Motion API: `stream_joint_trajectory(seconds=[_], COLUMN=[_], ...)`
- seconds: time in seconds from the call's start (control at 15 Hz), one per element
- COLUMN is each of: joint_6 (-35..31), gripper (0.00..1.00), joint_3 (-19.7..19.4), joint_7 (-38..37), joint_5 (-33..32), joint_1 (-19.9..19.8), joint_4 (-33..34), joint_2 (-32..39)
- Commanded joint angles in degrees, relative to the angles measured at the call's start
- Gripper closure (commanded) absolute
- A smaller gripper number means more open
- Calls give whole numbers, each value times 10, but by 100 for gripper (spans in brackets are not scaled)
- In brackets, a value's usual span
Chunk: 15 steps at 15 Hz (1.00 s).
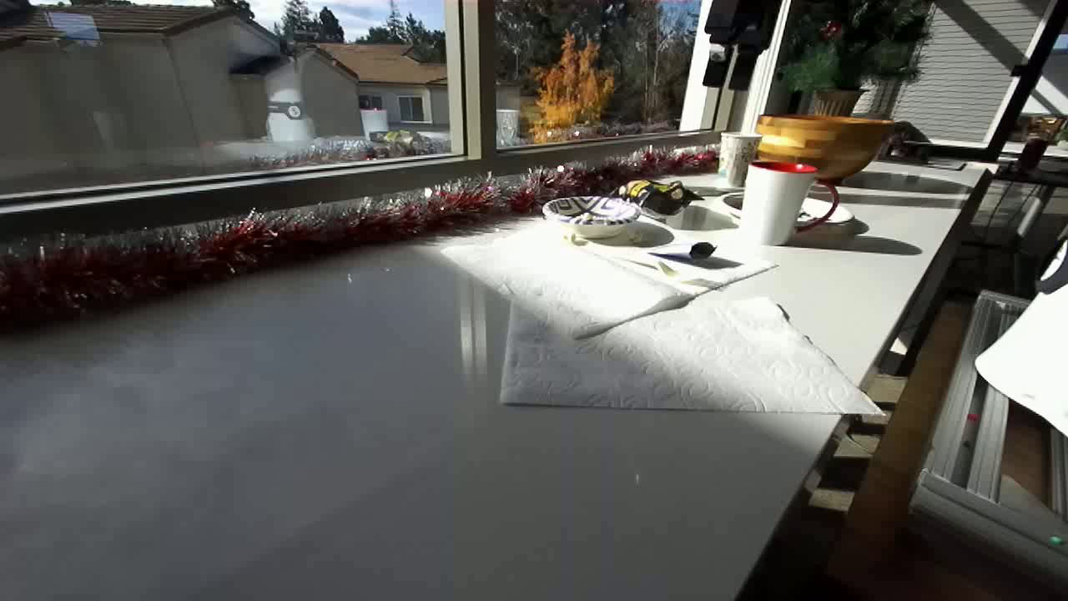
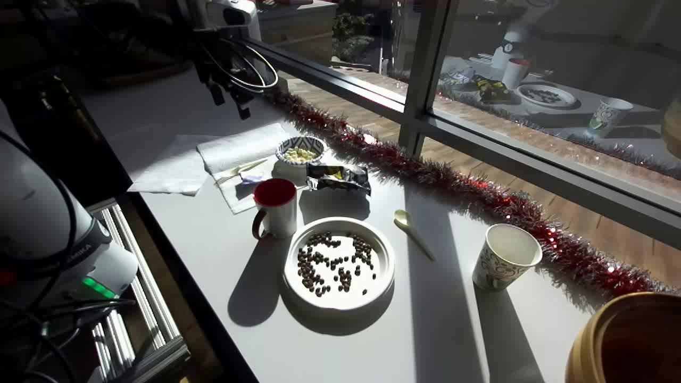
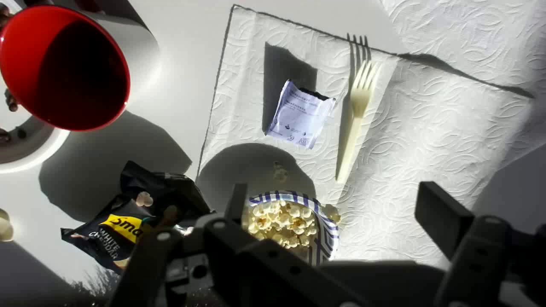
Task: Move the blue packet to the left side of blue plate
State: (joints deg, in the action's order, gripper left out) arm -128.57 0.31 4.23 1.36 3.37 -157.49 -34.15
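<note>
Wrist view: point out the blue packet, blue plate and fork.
Blue packet (image 3: 301, 114), wrist view: middle of its printed face.
Blue plate (image 3: 327, 237), wrist view: patterned inner wall.
Fork (image 3: 354, 128), wrist view: upper part of the handle.

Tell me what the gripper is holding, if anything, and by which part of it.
Nothing is held: the gripper stands open, its fingers well apart with nothing clamped between them. The small packet lies on the paper towel.
</note>
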Motion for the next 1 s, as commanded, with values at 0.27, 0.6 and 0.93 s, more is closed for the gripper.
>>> stream_joint_trajectory(seconds=[0.27,0.6,0.93], joint_6=[2,29,28], gripper=[0,0,0], joint_3=[0,116,195], joint_7=[0,-73,-127], joint_5=[0,-127,-262], joint_1=[0,1,-6], joint_4=[1,1,-1], joint_2=[0,14,61])
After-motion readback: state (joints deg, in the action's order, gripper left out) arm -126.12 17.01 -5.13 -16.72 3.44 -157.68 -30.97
